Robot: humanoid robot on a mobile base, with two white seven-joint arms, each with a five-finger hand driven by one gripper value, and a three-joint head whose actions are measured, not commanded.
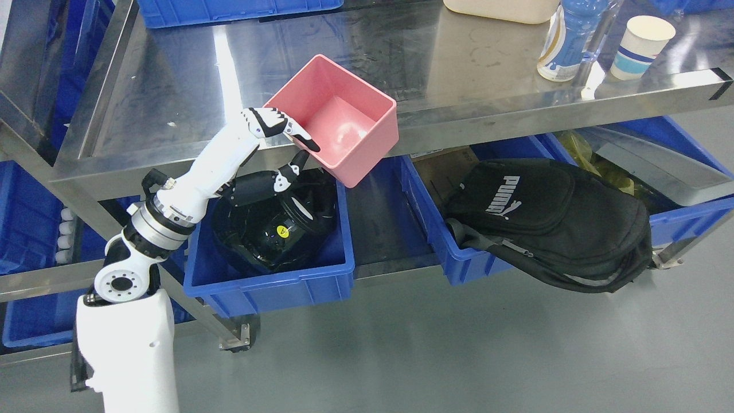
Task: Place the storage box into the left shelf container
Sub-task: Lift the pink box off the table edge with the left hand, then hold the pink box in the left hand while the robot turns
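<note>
A pink storage box (338, 117), open and tilted, hangs at the front edge of the steel table. My left hand (287, 146) is shut on its near-left wall, fingers over the rim and thumb underneath. Directly below sits the left blue shelf container (269, 281), which holds a black round appliance (275, 221) with a yellow sticker. The box's lower corner is just above that container's right rear part. My right arm does not show.
The steel table (172, 86) has a bottle (567, 40), a paper cup (639, 37) and a beige tub (504, 8) at the back right. A second blue bin (453, 252) on the shelf holds a black backpack (550, 223). More blue bins stand at the left and far right.
</note>
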